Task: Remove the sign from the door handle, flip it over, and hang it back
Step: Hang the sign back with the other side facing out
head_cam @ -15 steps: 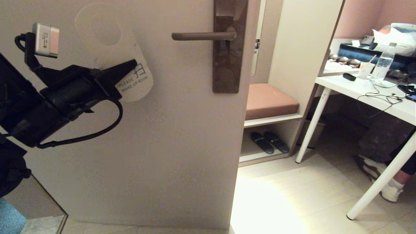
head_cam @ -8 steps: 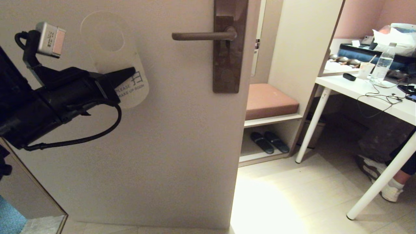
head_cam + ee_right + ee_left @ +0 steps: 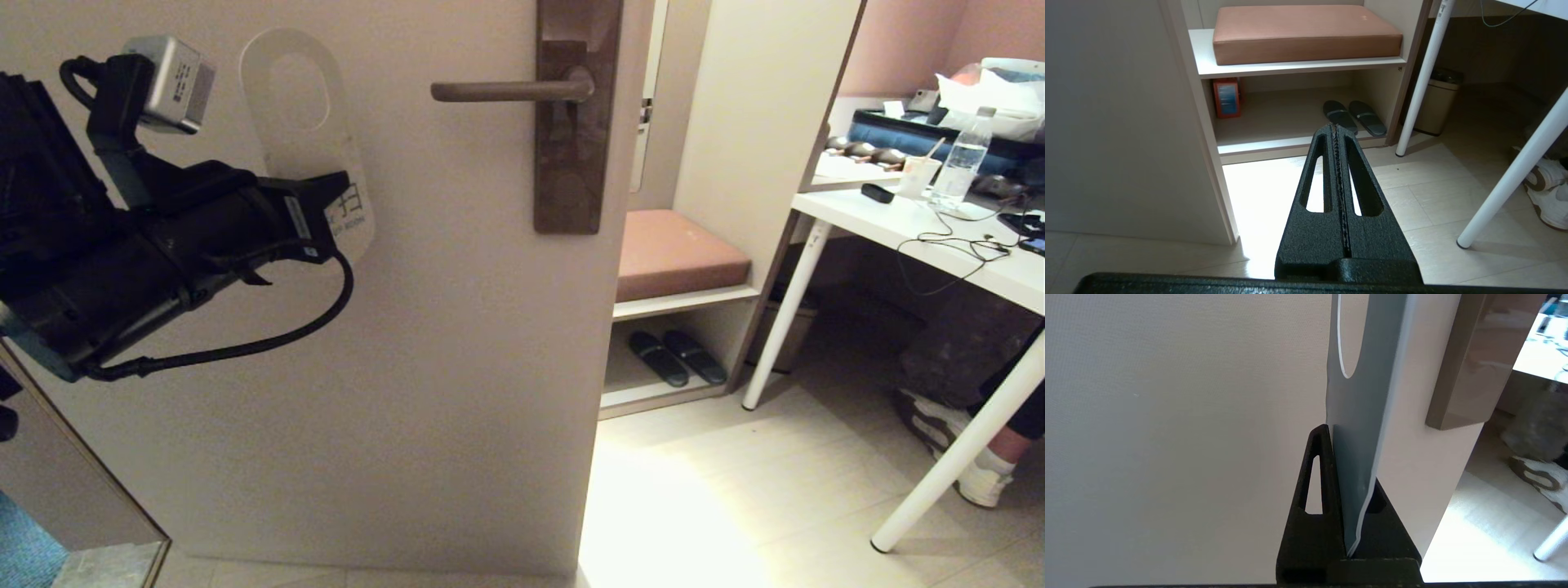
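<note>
Head view shows the sign (image 3: 306,122) off the door handle (image 3: 506,90) and held up against the pale door (image 3: 424,343), well to the left of the lever's free end, with its oval hole at the top and its printed lower end at the left gripper (image 3: 339,200). Its white face is toward the camera, with the lettering partly hidden by the black fingers; the left wrist view shows the card edge-on, with a grey-blue side (image 3: 1367,416) facing left, away from the backplate (image 3: 1470,363). Removal looks done, and judging by the white side now showing outward, the turning-over appears largely done too, though the card seems angled, not flat to the door. What remains, on this evidence, is to carry the hole across to the lever's tip, thread it on and let go. The left gripper (image 3: 1345,490) is clamped tight on the sign's lower end, its two fingers pressed to either face of the thin card with no gap showing, and it touches nothing else; the card stands upright out of it. The right gripper (image 3: 1336,130) is idle and parked low, fully closed on nothing, pointing level before a shelf unit (image 3: 1298,69) holding a cushion and slippers.
</note>
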